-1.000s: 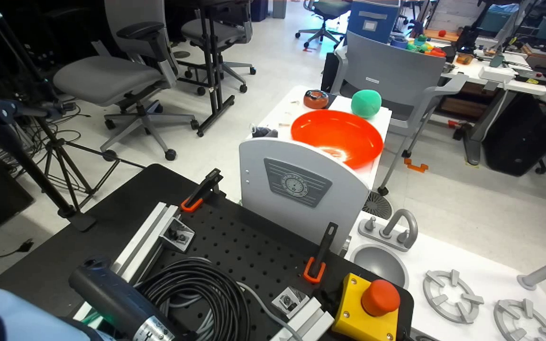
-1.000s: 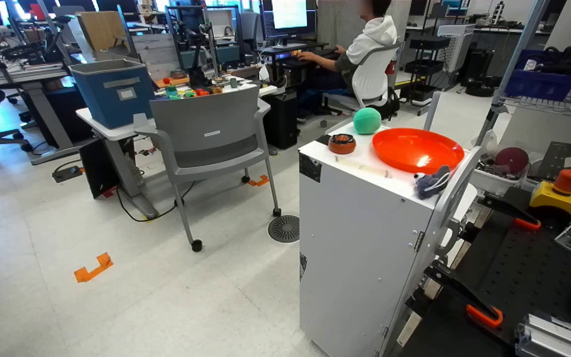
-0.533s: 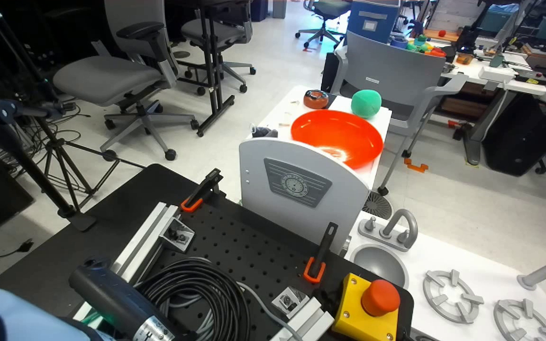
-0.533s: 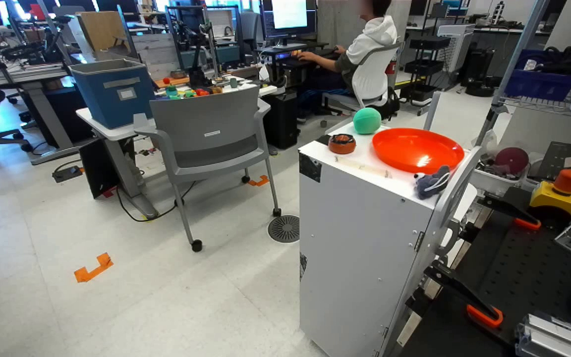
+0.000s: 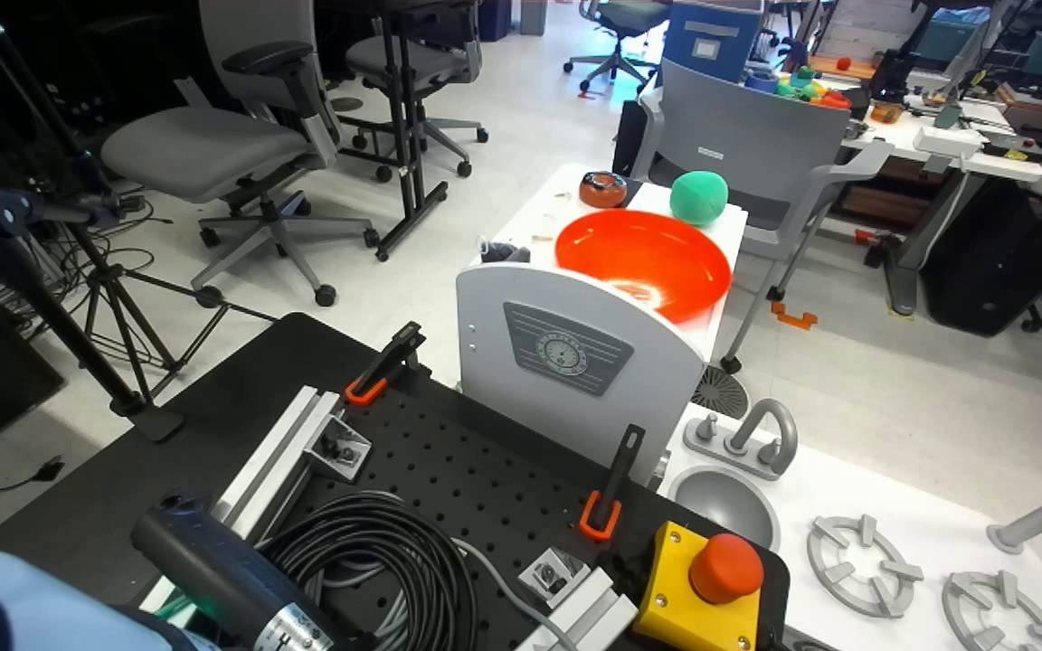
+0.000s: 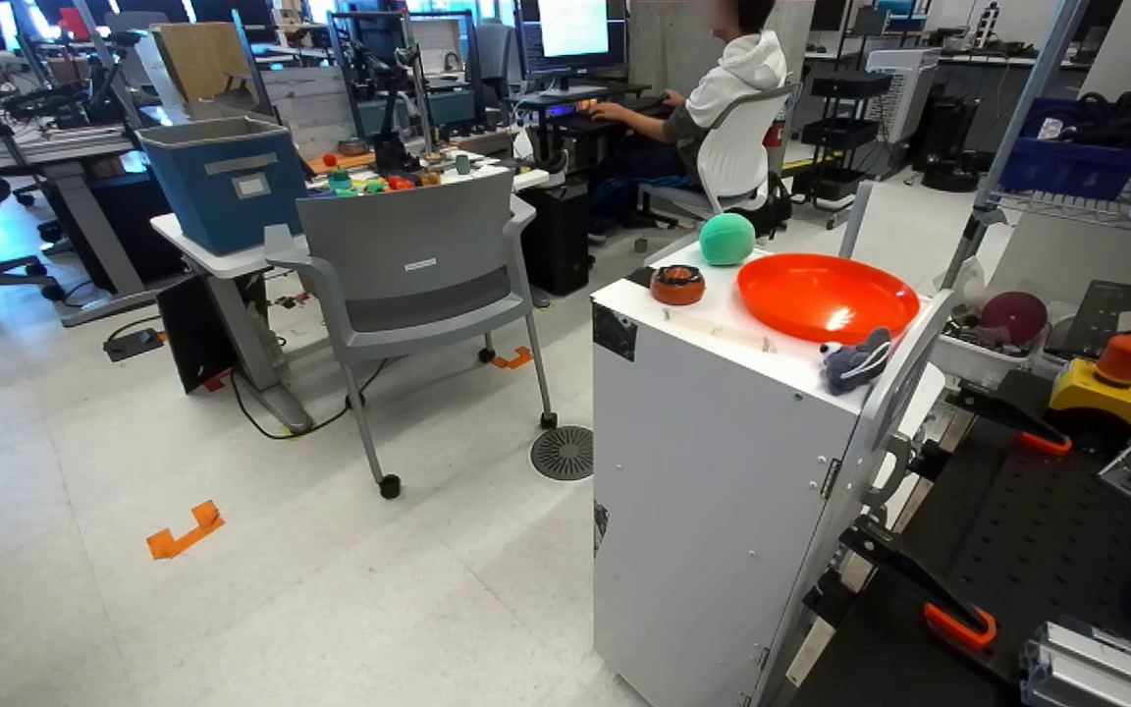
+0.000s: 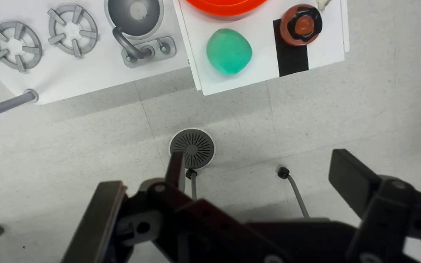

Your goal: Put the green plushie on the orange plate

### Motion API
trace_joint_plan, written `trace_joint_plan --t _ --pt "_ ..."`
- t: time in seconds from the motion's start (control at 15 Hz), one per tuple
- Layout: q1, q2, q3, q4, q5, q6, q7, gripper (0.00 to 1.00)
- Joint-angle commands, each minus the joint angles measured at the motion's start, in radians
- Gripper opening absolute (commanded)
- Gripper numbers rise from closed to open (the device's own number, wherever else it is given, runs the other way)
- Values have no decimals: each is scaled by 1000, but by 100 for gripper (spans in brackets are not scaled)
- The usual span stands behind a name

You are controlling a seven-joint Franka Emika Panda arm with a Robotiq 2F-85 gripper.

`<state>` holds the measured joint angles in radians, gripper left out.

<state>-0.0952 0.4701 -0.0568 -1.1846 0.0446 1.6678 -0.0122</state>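
Note:
The green plushie (image 7: pixel 228 51), a round teal ball, rests on a white cabinet top near its edge. Both exterior views show the plushie (image 5: pixel 699 198) beside the orange plate (image 5: pixel 643 249), off its rim. The plate (image 6: pixel 826 295) is a big, glossy, shallow dish; only a strip of its rim (image 7: pixel 228 10) shows at the top of the wrist view. My gripper (image 7: pixel 258 160) is open in the wrist view, fingers wide apart, with just floor visible between them. It hangs away from the plushie, which appears above the fingertips in that picture. Neither exterior view shows the gripper.
Beside the plushie sits a brown-and-black donut-like object (image 6: pixel 677 285). A grey plush toy (image 6: pixel 855 361) lies by the plate, next to the upright grey panel (image 5: pixel 575 362). A toy sink with a faucet (image 7: pixel 133 47) adjoins the cabinet. A grey chair (image 6: pixel 418 255) stands nearby.

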Motion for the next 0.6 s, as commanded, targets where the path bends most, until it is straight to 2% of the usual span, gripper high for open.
trace_joint_plan --t 0.0,0.53 --pt "0 0 0 0 0 0 0 100" --pt "4 -6 0 -18 -5 15 5 100"
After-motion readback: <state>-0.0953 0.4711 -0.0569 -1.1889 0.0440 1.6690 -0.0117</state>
